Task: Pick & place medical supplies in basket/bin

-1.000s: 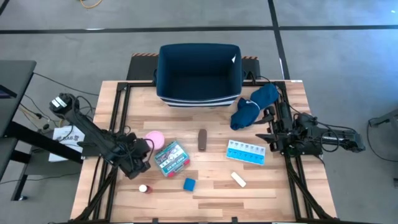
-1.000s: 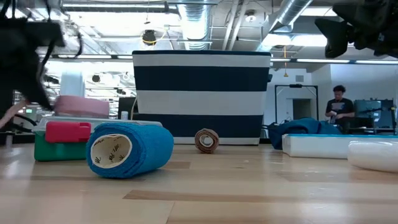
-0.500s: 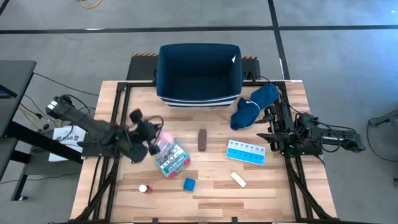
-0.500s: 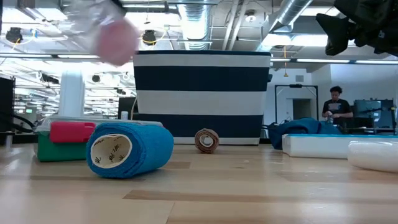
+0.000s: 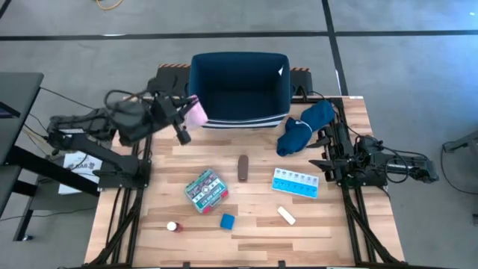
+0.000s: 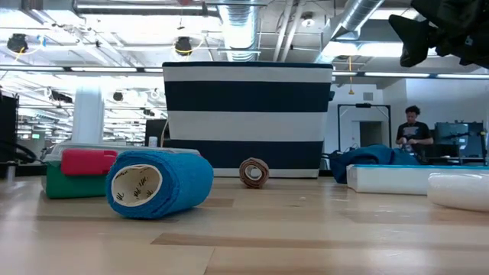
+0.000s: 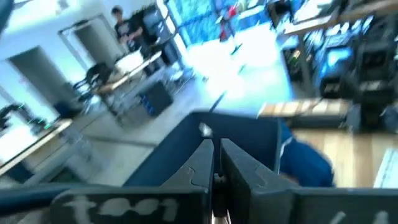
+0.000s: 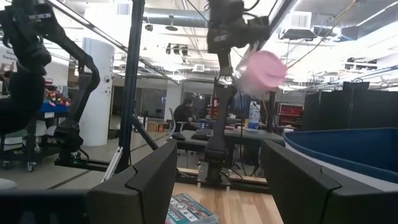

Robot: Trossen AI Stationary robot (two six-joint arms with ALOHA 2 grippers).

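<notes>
Left gripper [image 5: 187, 119], risen from the table, now clenches the pink roll [image 5: 196, 113] beside the bin [image 5: 239, 112] rim; release follows.

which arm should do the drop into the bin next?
Left. Its tool holds the pink round roll raised at the bin's left rim. The right tool waits open at the table's right side.

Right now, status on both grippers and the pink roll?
Left gripper shut on pink roll, raised beside the bin. Right gripper open, parked at table's right edge. Nothing blocking.
</notes>
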